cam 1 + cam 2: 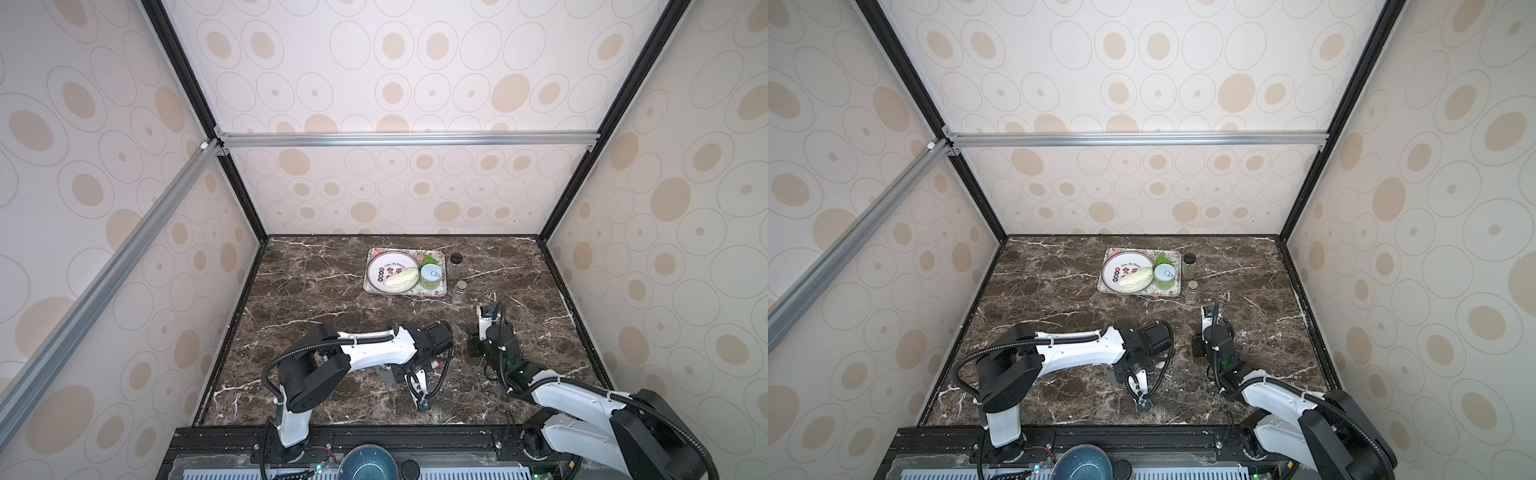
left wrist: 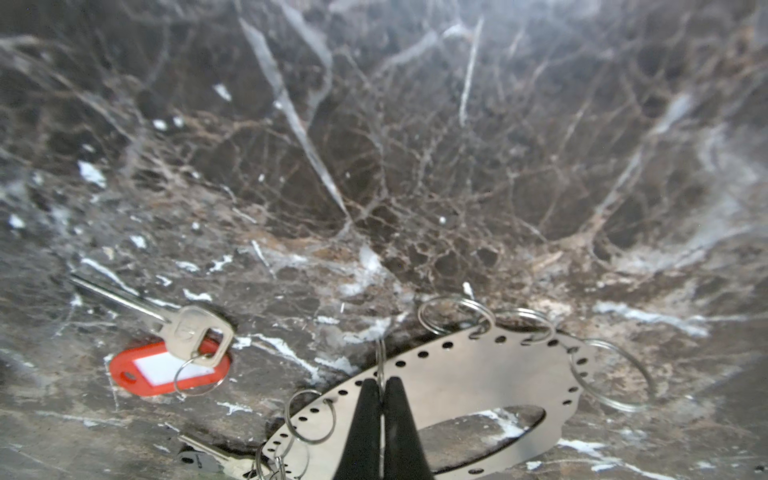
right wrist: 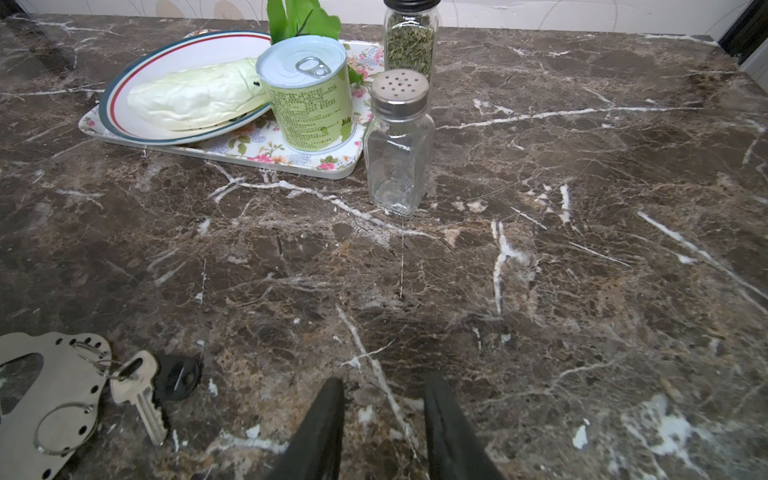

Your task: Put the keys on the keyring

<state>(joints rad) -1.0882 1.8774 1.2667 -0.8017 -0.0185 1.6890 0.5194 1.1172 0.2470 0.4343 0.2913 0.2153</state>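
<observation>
keyring point(image 2: 478, 386): lies on the table point(image 3: 582, 249), toward the front middle, under the left arm; more rings threaded through its rim holes. left end effector point(image 2: 380, 384): pressed together, pinching an upright split ring point(image 2: 378, 361) at the keyring's rim. black-tagged key point(image 3: 137, 395): hangs on a ring of the keyring. red-tagged key point(image 2: 187, 328): lies loose on the table, near the keyring but apart. right end effector point(image 3: 384, 395): spread, holds nothing, hovers over bare table. floral tray point(image 3: 257, 151): carries a white plate point(image 3: 141, 126) with cabbage point(image 3: 195, 97), a sealed green can point(image 3: 307, 95), green leaves point(image 3: 303, 16). herb jar point(image 3: 409, 45): filled with dried herbs, beside the tray. glass shaker point(image 3: 399, 158): empty, just beside the tray's corner. right of the shaker: bare table out to the framed edge.
</observation>
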